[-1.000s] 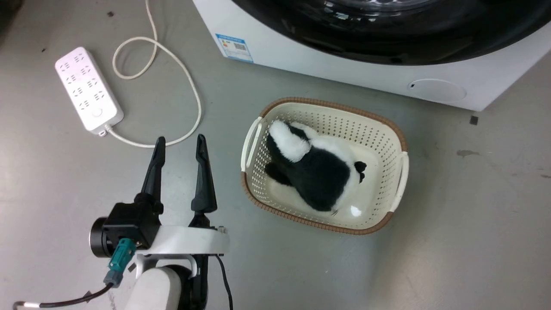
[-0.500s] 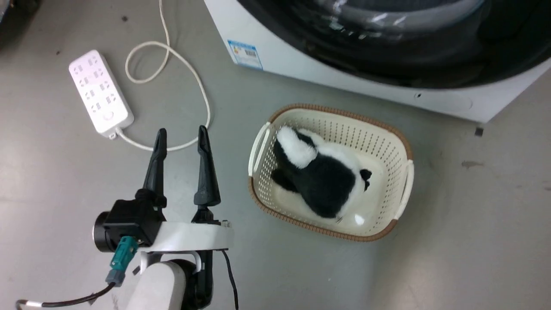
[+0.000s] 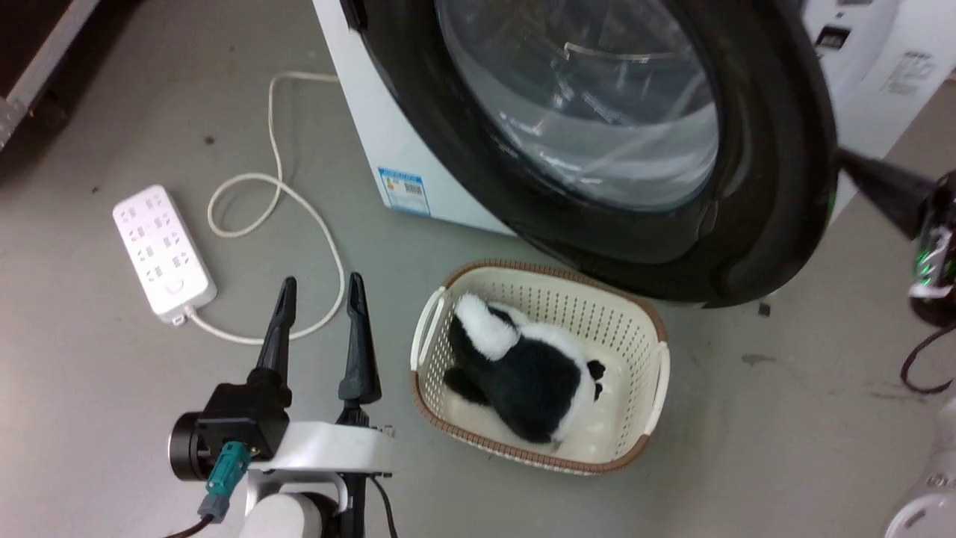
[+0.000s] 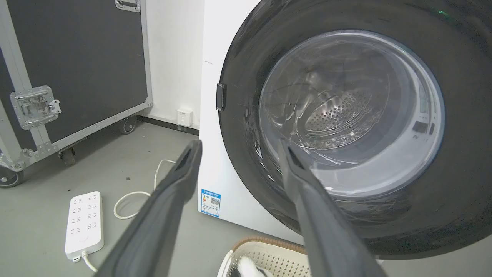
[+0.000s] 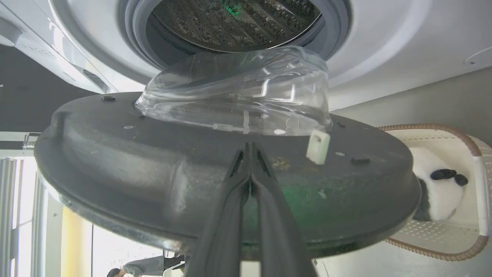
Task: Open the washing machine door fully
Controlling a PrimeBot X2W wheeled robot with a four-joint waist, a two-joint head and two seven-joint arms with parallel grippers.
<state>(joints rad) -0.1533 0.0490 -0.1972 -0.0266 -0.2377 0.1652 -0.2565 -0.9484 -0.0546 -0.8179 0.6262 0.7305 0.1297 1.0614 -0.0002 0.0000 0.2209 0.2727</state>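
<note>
Washing machine door (image 3: 777, 187) had swung off the body in last sec, drum (image 5: 234, 23) exposed; not fully open. R gripper (image 5: 250, 148) clenched, prob. pushing inner face; L gripper (image 3: 321, 282) splayed, empty.

A black-and-white plush toy (image 3: 523, 370) lies in the basket (image 3: 567, 302), power strip (image 3: 164, 254) well apart.

Door (image 3: 597, 127) top cropped (head view).
</note>
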